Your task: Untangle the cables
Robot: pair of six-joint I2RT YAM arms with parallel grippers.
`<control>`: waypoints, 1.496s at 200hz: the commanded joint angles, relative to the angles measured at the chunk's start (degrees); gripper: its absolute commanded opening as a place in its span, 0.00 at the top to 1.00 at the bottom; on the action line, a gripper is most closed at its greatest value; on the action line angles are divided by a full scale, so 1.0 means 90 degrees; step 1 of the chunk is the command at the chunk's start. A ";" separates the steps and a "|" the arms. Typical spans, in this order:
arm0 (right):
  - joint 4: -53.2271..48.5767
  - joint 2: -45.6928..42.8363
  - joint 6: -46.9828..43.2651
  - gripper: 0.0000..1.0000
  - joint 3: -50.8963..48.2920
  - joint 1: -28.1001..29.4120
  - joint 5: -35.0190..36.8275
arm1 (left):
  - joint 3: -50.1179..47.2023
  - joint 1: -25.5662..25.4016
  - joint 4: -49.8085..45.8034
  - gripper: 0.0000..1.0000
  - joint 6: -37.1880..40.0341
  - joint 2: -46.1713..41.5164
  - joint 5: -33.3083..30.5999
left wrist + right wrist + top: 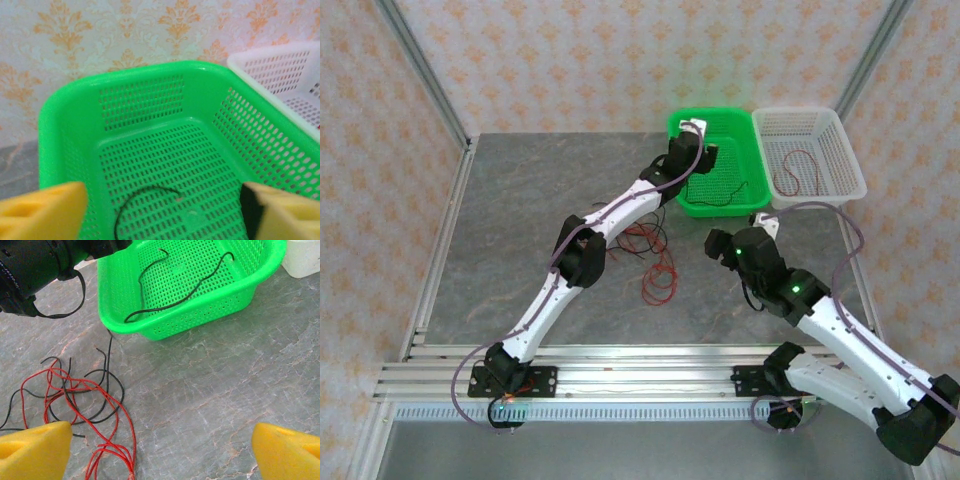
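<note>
A tangle of red and black cables (655, 258) lies on the table between the two arms; in the right wrist view the tangle (75, 395) is at the lower left. Black cables (185, 294) lie in the green basket (120, 315), and one curved black cable (145, 192) shows on the basket floor. A red cable (803, 170) rests in the white basket (848, 150). My left gripper (710, 158) (165, 210) hangs open over the green basket (70, 115), holding nothing. My right gripper (717, 243) (160, 450) is open above bare table, right of the tangle.
The green basket (752, 195) and the white basket stand side by side at the back right. The left arm (610, 215) stretches diagonally over the table, passing just above the tangle. Metal frame posts (420, 70) flank the table.
</note>
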 commanded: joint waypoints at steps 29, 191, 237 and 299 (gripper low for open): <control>0.0149 0.0071 0.0107 0.08 0.0299 -0.0053 0.0028 | 0.0192 0.0007 0.0154 0.05 0.0202 -0.0384 0.0149; 0.0628 0.4240 -0.0998 0.36 0.1842 0.0843 -0.1226 | -0.6540 0.0133 -0.1158 0.01 -0.1634 -0.7713 -0.1643; 0.0252 0.5123 -0.2309 0.44 0.2280 0.0865 -0.1386 | -0.7869 0.0151 -0.1523 0.05 -0.2150 -0.8810 -0.1387; 0.0202 0.5874 -0.2580 0.56 0.2589 0.0863 -0.1076 | -0.8762 0.0154 -0.1520 0.09 -0.2402 -0.9388 -0.1175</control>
